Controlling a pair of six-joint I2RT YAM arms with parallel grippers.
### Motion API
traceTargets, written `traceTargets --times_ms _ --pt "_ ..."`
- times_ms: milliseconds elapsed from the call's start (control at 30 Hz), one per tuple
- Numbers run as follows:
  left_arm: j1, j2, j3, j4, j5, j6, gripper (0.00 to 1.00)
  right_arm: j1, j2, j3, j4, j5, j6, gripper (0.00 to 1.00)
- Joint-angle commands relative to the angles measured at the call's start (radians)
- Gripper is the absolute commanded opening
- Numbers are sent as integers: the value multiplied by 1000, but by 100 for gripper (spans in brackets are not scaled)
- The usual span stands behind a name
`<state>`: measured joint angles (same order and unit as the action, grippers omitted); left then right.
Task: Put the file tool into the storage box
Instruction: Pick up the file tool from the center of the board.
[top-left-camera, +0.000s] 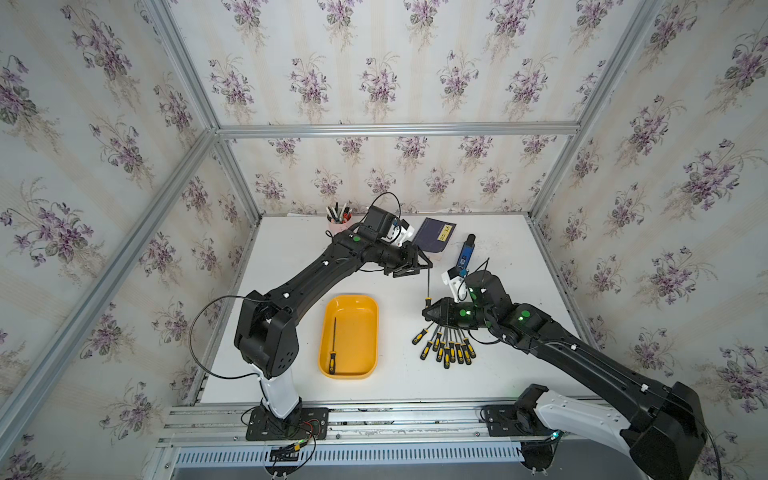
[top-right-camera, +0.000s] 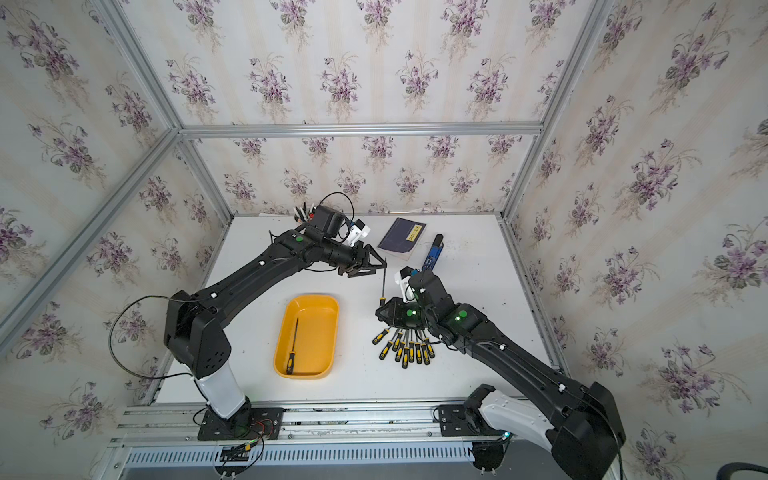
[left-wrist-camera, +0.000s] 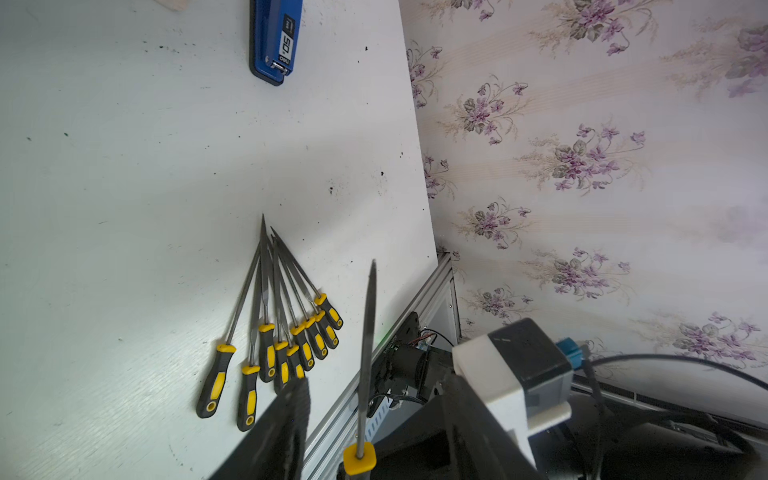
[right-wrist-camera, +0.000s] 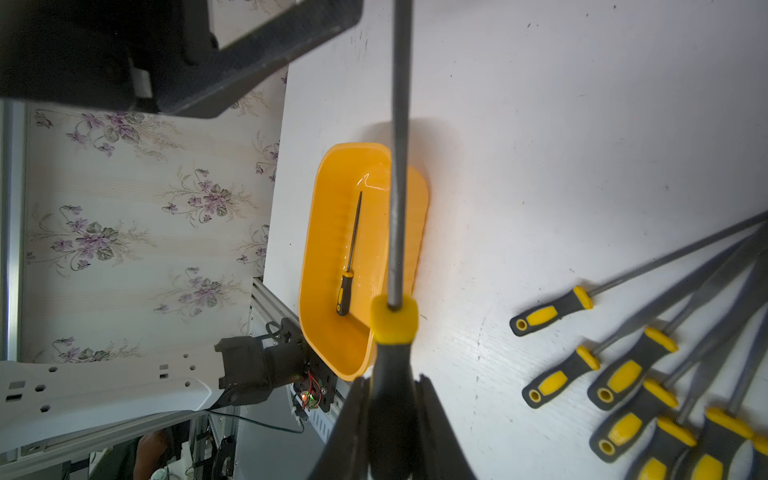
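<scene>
My right gripper (right-wrist-camera: 392, 419) is shut on the black handle of a file tool (right-wrist-camera: 400, 166), also seen in both top views (top-left-camera: 428, 284) (top-right-camera: 382, 284). Its grey shaft points away from the gripper toward my left gripper (top-left-camera: 428, 266). In the left wrist view the shaft (left-wrist-camera: 365, 353) stands between the fingers (left-wrist-camera: 291, 419) of the left gripper (left-wrist-camera: 374, 415), which is open with a gap on each side. The orange-yellow storage box (top-left-camera: 359, 328) (top-right-camera: 318, 324) (right-wrist-camera: 324, 232) lies left of both grippers. One file (top-left-camera: 333, 345) (right-wrist-camera: 350, 257) lies inside it.
Several loose yellow-and-black files (top-left-camera: 446, 347) (left-wrist-camera: 282, 332) fan out on the table under the right arm. A blue stapler (top-left-camera: 465, 253) (left-wrist-camera: 274, 37), a dark blue book (top-left-camera: 434, 235) and a pink pen cup (top-left-camera: 340, 224) sit toward the back.
</scene>
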<state>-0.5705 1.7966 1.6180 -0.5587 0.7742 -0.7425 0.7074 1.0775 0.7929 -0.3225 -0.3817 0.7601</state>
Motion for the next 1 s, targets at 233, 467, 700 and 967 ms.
traceTargets --times_ms 233,467,700,967 --pt "-9 24 3 -33 -87 34 46 42 30 10 48 -2 17 2" --pt "-12 31 8 -63 -130 52 27 58 57 13 57 -3 19 2" --pt "-11 33 6 -85 -166 70 12 76 82 22 65 -5 18 2" --pt "-12 26 19 -143 -206 102 0 83 102 22 61 -7 14 3"
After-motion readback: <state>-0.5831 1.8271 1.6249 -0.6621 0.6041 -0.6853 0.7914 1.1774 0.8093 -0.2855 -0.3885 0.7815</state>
